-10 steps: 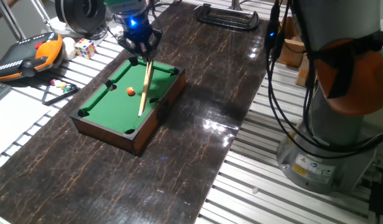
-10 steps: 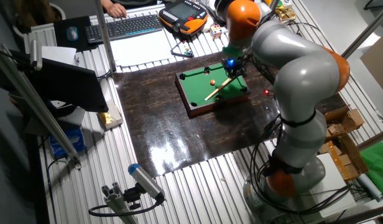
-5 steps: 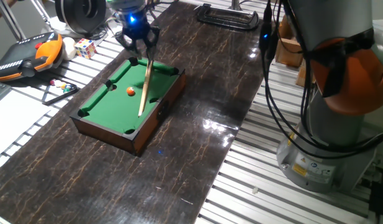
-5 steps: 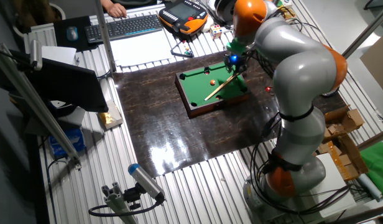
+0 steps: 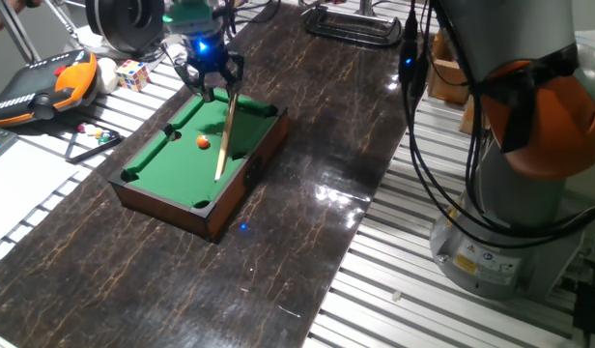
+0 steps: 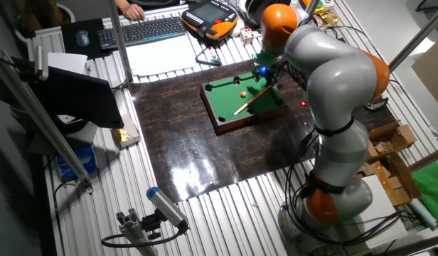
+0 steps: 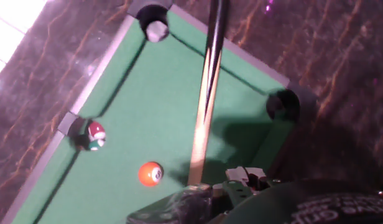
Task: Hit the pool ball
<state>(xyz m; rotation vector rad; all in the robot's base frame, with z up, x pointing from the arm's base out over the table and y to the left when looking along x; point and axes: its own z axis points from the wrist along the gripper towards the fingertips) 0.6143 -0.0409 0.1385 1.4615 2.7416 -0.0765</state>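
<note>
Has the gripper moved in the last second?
Yes. The gripper has moved from over the pool table's end rail outward, toward the puzzle cube.

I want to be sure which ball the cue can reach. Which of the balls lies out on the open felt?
The orange ball, just left of the cue stick. The red and green balls sit at the side pocket instead.

No readable text – label on robot base (image 5: 468,259) too small.

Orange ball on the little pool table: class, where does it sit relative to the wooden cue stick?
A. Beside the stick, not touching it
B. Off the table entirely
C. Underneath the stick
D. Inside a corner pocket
A: the orange ball rests on the green felt with a gap between it and the cue stick.
</note>
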